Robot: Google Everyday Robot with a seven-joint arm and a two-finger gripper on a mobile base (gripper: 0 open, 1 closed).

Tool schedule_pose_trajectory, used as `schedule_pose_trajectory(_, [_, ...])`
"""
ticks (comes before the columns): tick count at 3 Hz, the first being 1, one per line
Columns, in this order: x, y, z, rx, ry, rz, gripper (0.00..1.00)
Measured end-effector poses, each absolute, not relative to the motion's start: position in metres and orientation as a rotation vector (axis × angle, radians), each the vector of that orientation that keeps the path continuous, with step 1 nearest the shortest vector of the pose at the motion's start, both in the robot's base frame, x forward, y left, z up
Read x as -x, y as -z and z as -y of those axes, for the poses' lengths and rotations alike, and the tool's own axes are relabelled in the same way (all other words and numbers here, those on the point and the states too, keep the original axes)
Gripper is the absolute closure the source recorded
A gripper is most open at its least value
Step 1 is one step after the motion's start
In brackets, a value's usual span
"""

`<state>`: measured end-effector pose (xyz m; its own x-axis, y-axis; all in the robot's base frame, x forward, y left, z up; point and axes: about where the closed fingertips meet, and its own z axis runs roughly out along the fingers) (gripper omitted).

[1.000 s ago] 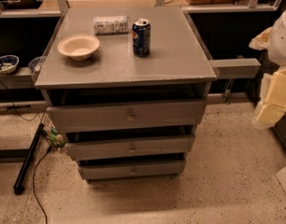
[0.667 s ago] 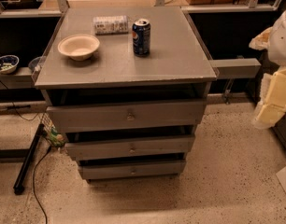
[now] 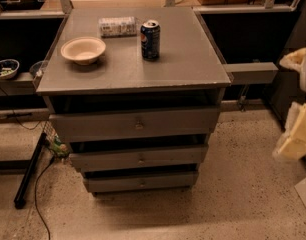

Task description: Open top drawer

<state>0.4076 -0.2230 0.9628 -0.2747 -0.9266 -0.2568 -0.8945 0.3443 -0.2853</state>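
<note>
**Gripper off the bench's right edge, top drawer untouched**

We see the gripper [image 3: 295, 140] only as a pale, cream-coloured blocky shape well off the right edge of the bench [image 3: 193, 69], raised higher than its top and touching nothing. It is fully open and holds nothing.

The top drawer [image 3: 93, 126] sits directly under the bench's front edge. It has a flat matte grey front with one small round knob [image 3: 139, 125] at its centre and a dark gap above it. Two slimmer grey drawers [image 3: 139, 159] step back below it.

On the smooth grey top, a shallow cream bowl [image 3: 83, 49] stands near the left edge. A blue soda can [image 3: 150, 39] stands upright near the middle, and a pale wrapped packet [image 3: 117, 26] lies toward the far edge. A black bar [image 3: 28, 176] lies on the speckled floor [image 3: 243, 194] by the front left corner.
</note>
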Motion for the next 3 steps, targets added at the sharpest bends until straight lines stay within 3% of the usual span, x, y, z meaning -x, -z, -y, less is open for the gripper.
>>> schedule_pose_trajectory(3, [-0.387, -0.873, 0.247, 1.539, -0.056, -2.290, 0.00])
